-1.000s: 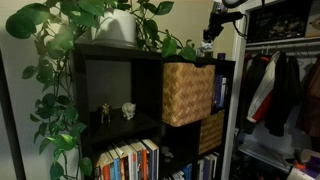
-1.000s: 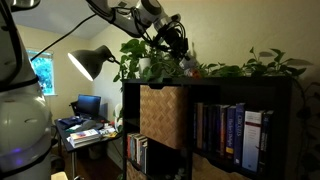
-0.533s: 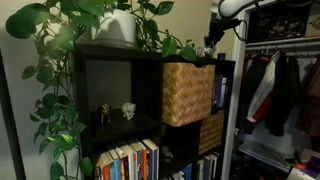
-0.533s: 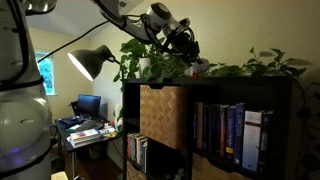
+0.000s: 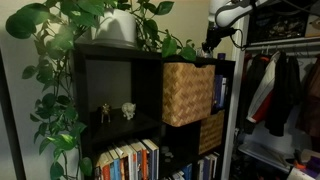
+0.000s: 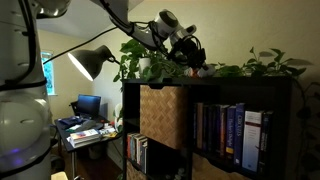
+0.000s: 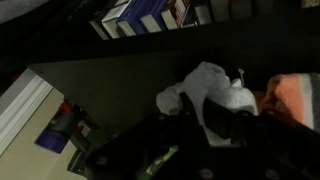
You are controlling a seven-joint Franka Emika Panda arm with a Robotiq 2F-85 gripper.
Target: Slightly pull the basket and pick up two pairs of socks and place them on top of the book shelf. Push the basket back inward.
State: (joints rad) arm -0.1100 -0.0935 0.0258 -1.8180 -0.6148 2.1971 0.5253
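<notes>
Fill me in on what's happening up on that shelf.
The robot arm's gripper hovers over the top of the book shelf, next to the trailing plant. In the wrist view, a white sock bundle lies on the dark shelf top right at the gripper, with something orange beside it. The jaws grip the bundle. The wicker basket sits in its upper cubby.

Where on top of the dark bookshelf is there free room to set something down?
Wrist view: the dark shelf top is bare between the white socks and its edge at picture left. Crowded: orange fabric beside the socks; the white-potted leafy plant elsewhere.
</notes>
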